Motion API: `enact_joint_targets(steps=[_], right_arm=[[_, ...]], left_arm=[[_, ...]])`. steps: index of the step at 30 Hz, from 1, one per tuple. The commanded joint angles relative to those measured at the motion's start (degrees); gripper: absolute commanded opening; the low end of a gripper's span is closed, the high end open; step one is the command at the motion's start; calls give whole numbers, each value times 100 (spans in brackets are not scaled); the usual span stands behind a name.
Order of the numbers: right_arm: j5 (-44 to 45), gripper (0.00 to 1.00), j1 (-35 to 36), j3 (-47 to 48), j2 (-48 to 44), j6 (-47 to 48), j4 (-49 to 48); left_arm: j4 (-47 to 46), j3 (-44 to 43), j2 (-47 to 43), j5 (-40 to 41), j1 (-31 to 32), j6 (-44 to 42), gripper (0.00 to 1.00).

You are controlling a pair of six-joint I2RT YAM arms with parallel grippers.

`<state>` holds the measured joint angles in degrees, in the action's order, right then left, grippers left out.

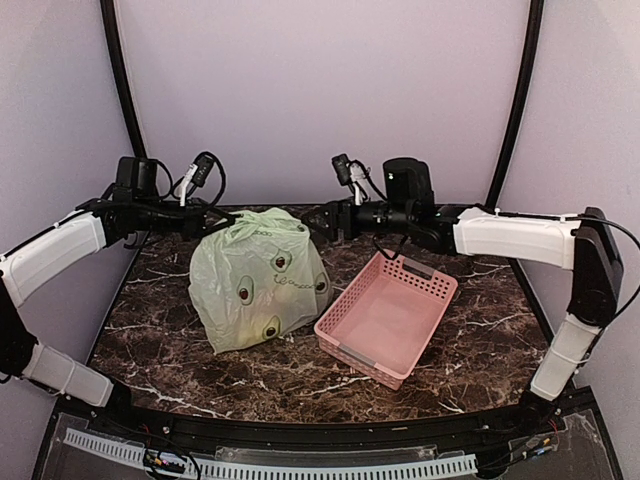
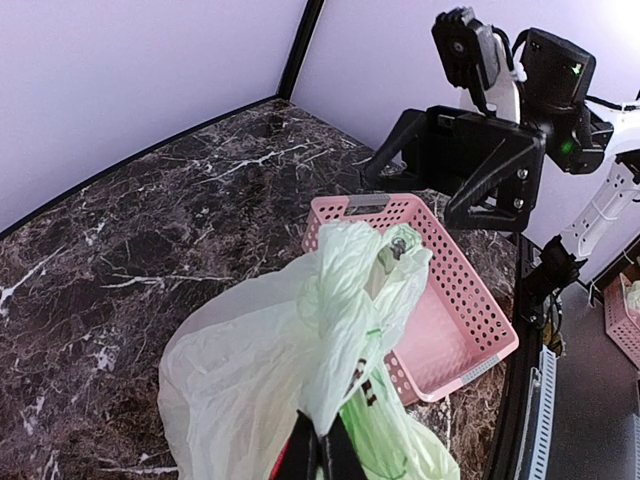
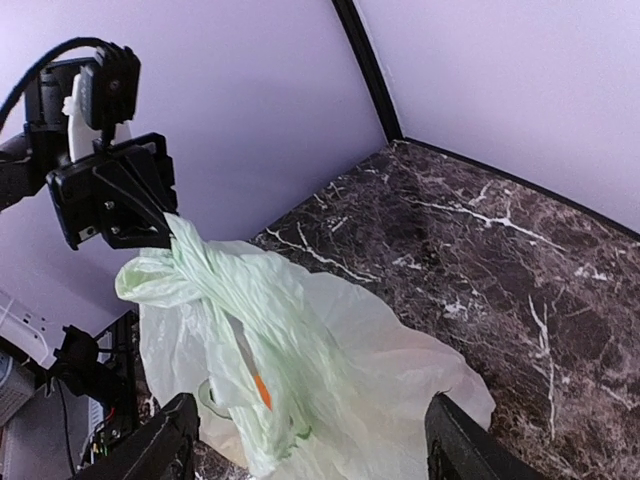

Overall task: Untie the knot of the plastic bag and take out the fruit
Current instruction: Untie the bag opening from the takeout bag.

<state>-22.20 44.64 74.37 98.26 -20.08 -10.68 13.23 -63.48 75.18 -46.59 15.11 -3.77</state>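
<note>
The pale green plastic bag (image 1: 258,285) stands on the marble table, left of centre, with dark avocado prints on it. My left gripper (image 2: 320,448) is shut on a bunched handle strip at the bag's top left (image 1: 218,222). In the right wrist view the handles run as a twisted bunch, the knot (image 3: 195,268), down from the left gripper (image 3: 158,222). My right gripper (image 3: 310,405) stands open just right of the bag's top (image 1: 320,222), its fingers spread toward the bag and holding nothing. The fruit is hidden inside the bag.
An empty pink slotted basket (image 1: 440,290) sits right of the bag, almost touching it, under the right arm. Lilac walls and black corner posts close the back and sides. Bare marble (image 1: 160,300) lies left of the bag and along the front.
</note>
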Motion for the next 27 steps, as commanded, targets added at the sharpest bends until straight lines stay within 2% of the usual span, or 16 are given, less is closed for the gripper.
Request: enact_joint_targets(steps=[1, 5, 10, 16, 19, 27], right_arm=[[-486, 79, -17, 563, 217, 354, 271], [-805, 84, -18, 1188, 625, 561, 673], [-1332, 84, -17, 1832, 1153, 646, 933], [-1620, 75, 21, 2287, 1581, 505, 896], [-1569, 74, 79, 2384, 1723, 502, 845], [-1537, 51, 97, 2252, 1757, 275, 440]], left_arm=[[10, -69, -210, -466, -9, -190, 1], [-20, -42, -208, -637, 0, -175, 1], [-21, -44, -211, -676, 41, -177, 1], [24, -54, -199, -668, 86, -192, 1], [42, -60, -205, -623, 96, -201, 1], [130, -80, -213, -434, 114, -268, 1]])
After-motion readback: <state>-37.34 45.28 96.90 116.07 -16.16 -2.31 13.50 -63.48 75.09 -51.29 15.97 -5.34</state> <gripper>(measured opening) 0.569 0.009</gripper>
